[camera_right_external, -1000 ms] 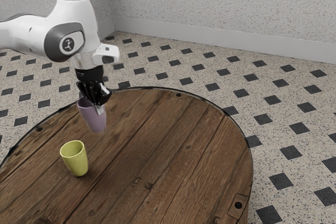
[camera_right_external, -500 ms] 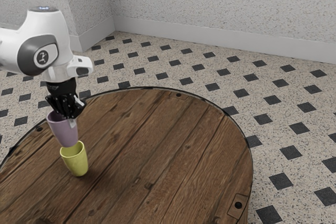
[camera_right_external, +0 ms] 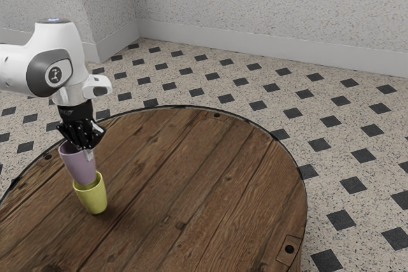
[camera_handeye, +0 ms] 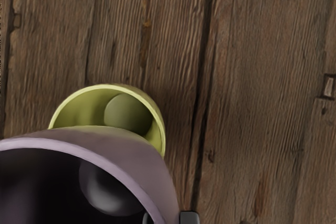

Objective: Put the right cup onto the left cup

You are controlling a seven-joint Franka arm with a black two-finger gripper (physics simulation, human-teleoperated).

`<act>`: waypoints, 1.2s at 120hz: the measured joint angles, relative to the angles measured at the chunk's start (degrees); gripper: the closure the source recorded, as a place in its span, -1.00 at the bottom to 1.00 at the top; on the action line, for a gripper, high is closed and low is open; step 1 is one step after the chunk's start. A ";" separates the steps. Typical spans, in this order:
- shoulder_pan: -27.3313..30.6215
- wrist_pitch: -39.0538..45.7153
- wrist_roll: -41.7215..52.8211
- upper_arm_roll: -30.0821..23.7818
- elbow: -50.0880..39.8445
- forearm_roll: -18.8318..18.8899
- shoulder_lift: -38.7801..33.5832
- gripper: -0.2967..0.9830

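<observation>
The gripper (camera_right_external: 88,151) is shut on the rim wall of the purple cup (camera_right_external: 80,167), which hangs slightly tilted beneath the hand. Directly below, the yellow cup (camera_right_external: 94,199) stands upright on the table, its mouth overlapped by the purple cup's lower end; whether the two touch is unclear. In the wrist view, the fingertips of the gripper (camera_handeye: 167,217) pinch the wall of the purple cup (camera_handeye: 142,156) from inside and outside. Part of the open mouth of the yellow cup (camera_handeye: 79,111) shows beyond it, the rest hidden behind the purple cup.
The round wooden table (camera_right_external: 204,176) extends from the cups toward the exterior view's right. Its dark metal rim (camera_right_external: 293,151) curves around the edge, with the tiled floor (camera_right_external: 344,119) and a pale wall (camera_right_external: 268,4) beyond.
The hand carried the purple cup toward the exterior view's left, then lowered it, so its lower end now overlaps the yellow cup's mouth. The yellow cup has stayed put.
</observation>
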 joint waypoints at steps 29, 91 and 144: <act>0.24 1.21 -0.31 0.49 0.73 0.13 3.49 0.69; -0.92 0.07 -0.99 1.58 3.84 -0.17 4.99 -0.16; -32.28 -11.51 -0.21 22.08 19.19 3.77 5.61 -0.49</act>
